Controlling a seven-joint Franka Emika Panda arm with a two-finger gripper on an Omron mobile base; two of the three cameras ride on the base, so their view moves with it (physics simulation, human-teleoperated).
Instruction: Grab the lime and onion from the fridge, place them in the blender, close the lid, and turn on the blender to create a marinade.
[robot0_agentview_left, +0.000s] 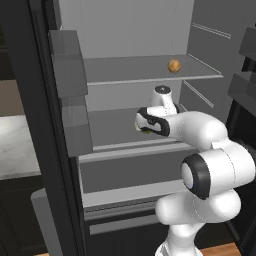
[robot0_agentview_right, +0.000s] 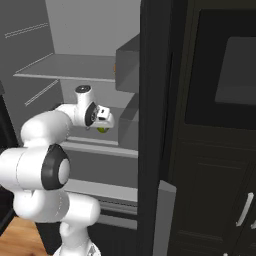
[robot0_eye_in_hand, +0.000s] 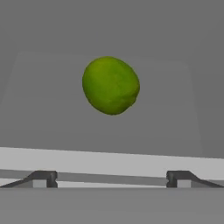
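Two round items sit inside the open fridge (robot0_agentview_left: 140, 45), each on its own shelf; onion (robot0_agentview_left: 174, 65) rests on the upper grey shelf (robot0_agentview_left: 125, 70), toward its right side, well apart from the arm; lime (robot0_eye_in_hand: 111, 85) lies on the middle shelf (robot0_agentview_left: 107, 127) one level below, alone on bare grey surface; from the left base view just a sliver of green shows under the wrist, from the right base view the lime (robot0_agentview_right: 103, 129) peeks out just below the hand; claw (robot0_eye_in_hand: 111, 179) is spread wide, both dark tips far apart at the bottom of the hand view, nothing between them; lime sits ahead of the tips, centred between them, not touching either; arm reaches in over the middle shelf front edge; door bins (robot0_agentview_left: 70, 65) on the left door look grey, contents cannot be told; a lower drawer (robot0_agentview_left: 130, 172) sits under the middle shelf, closed face, inside hidden.
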